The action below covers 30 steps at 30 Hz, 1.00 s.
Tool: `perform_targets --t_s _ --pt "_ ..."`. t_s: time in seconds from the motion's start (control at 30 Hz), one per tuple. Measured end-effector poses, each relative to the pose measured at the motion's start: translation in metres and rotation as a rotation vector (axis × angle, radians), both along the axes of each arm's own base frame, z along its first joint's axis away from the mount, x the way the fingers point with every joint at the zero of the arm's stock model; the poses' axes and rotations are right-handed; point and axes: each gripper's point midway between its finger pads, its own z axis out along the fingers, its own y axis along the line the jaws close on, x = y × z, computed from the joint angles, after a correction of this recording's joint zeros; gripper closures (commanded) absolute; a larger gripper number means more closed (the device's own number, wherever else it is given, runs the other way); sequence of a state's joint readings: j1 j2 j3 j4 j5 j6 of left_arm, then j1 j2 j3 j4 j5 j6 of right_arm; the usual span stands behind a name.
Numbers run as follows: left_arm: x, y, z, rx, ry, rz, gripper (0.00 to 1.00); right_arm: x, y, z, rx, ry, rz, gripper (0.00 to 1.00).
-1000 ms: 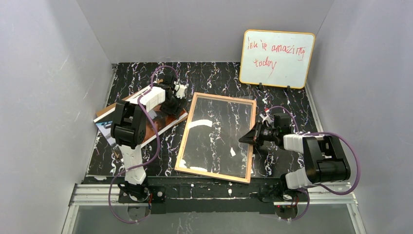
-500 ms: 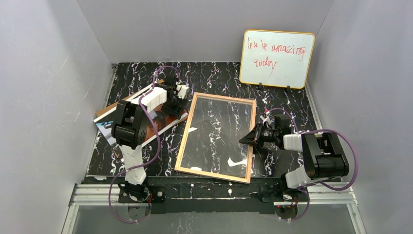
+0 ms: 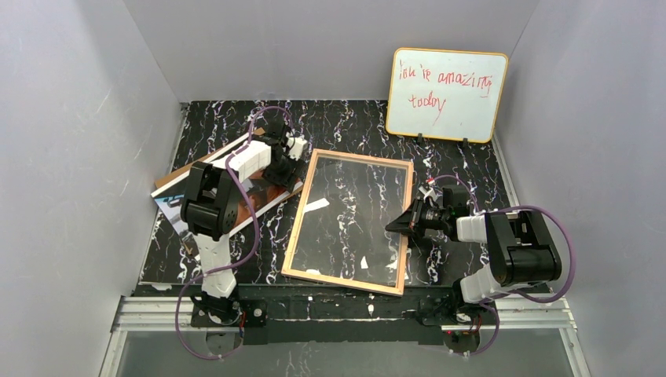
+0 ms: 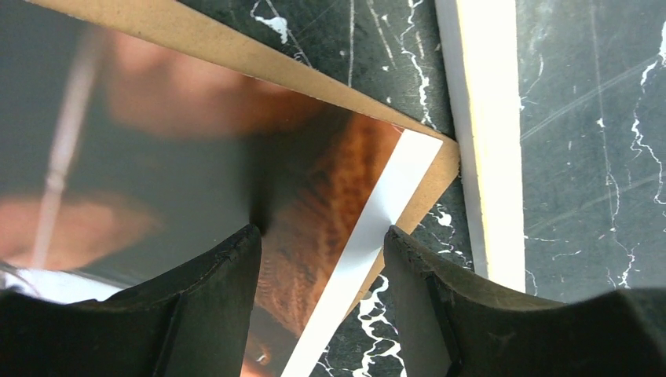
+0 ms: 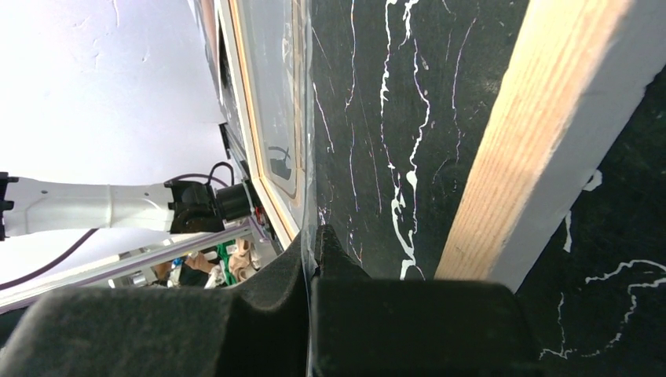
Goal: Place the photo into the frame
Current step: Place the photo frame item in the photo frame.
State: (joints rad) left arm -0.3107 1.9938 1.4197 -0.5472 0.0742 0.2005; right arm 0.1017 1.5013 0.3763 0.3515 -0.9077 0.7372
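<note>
Left wrist view: the left tool (image 4: 322, 239) hangs half open astride a corner of the photo (image 4: 196, 157), on a backing board (image 4: 236, 59) just left of the frame (image 4: 483, 141), moving right towards the frame's left edge, while the right tool (image 5: 316, 236) is clamped on the clear pane (image 3: 349, 212), likely steadying it.

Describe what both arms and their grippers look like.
The left arm and right arm have white links, bulky black joints, and each a looping purple cable. The left gripper and right gripper have matte black, wedge-shaped fingers. No markings visible.
</note>
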Motion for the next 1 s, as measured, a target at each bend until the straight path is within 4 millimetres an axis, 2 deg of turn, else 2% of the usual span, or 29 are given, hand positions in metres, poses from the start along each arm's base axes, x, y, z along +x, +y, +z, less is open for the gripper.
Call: perform_targets --t_s 0.33,1.0 --pt "-0.003 -0.013 -0.001 0.005 -0.011 -0.036 0.44 -0.002 0.001 -0.001 0.019 0.012 0.012 0.99" --pt "-0.003 -0.015 -0.002 0.012 -0.015 -0.052 0.44 -0.007 0.003 -0.004 0.025 0.035 0.032 0.99"
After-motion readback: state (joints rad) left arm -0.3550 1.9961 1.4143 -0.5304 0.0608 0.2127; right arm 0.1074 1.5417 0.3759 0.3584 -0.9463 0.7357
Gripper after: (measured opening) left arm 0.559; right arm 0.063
